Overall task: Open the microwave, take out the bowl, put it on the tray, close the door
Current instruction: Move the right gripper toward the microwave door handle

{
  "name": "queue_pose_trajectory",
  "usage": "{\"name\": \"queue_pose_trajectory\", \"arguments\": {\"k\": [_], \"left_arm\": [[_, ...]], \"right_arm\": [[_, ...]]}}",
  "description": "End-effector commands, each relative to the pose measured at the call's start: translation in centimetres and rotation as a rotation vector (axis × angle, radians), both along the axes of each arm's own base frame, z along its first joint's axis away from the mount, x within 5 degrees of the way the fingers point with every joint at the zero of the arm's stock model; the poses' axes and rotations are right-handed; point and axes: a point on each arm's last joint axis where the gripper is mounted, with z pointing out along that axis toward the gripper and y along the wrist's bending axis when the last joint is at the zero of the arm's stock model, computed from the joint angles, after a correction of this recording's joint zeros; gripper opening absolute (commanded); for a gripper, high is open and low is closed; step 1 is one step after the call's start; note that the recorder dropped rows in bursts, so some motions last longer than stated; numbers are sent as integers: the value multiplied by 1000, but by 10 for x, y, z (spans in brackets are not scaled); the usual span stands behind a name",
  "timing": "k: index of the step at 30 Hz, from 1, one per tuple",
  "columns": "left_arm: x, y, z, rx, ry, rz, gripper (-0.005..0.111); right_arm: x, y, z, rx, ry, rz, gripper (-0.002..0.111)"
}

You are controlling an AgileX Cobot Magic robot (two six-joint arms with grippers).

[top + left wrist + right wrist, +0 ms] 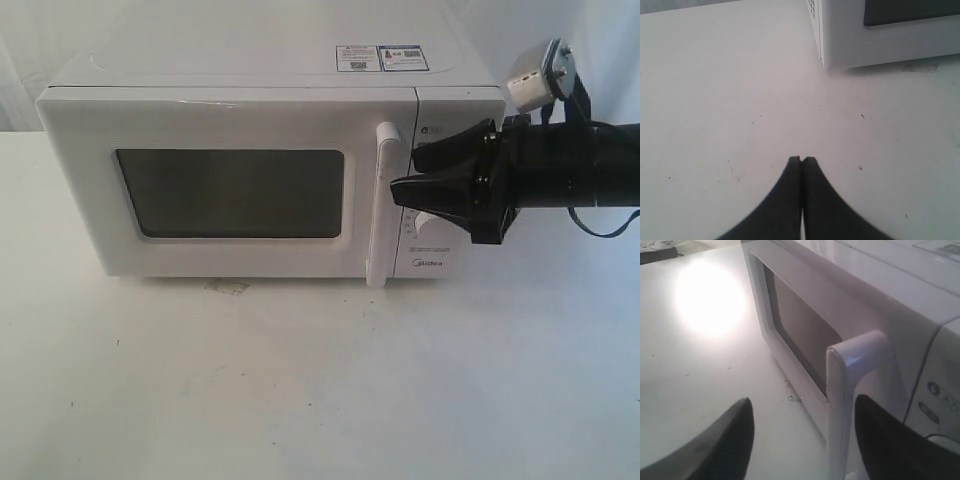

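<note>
Starting at the left: left gripper (801, 160) above the white table (715, 100), black fingers pressed tip to tip with nothing between them. Front left corner of the microwave (840, 40) ahead of it, well apart.

Moving right in the exterior view: microwave (250, 90) standing square on the table (300, 380), white and boxy, two stickers (382, 58) on top toward the right front. Door (80, 200) shut flush against the body, filling most of the front. Dark window (230, 193) set in the middle of the door, too dark to show anything of the inside. Small pale scrap (227, 287) lying on the table just under the front edge, below the window.

Further right: tall white bar handle (384, 205) upright along the right edge of the door, running from near the top almost to the bottom. Just beside it, to the right, right gripper (405, 170), black, extending level from the right edge, jaws spread wide, one finger above the other, tips in front of the knob panel (460, 110).

Seen from the right wrist: handle (840, 390) lying in the gap between the two spread fingers (725, 450). Cannot tell whether either finger touches it.

Knobs mostly hidden behind the gripper; "Midea" logo (430, 265) showing below it.
</note>
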Motion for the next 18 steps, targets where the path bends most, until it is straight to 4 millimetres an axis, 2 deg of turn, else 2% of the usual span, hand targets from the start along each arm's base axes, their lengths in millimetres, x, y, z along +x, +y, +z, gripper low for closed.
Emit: {"name": "queue_pose_trajectory", "arguments": {"k": [1, 6, 18], "left_arm": [[0, -1, -1, -9, 1, -4, 0], [0, -1, -1, -9, 1, -4, 0], [0, -1, -1, -9, 1, -4, 0]], "right_arm": [[1, -2, 2, 6, -38, 6, 58], [3, 2, 1, 0, -36, -20, 69], [13, 19, -5, -25, -26, -102, 69]]}}
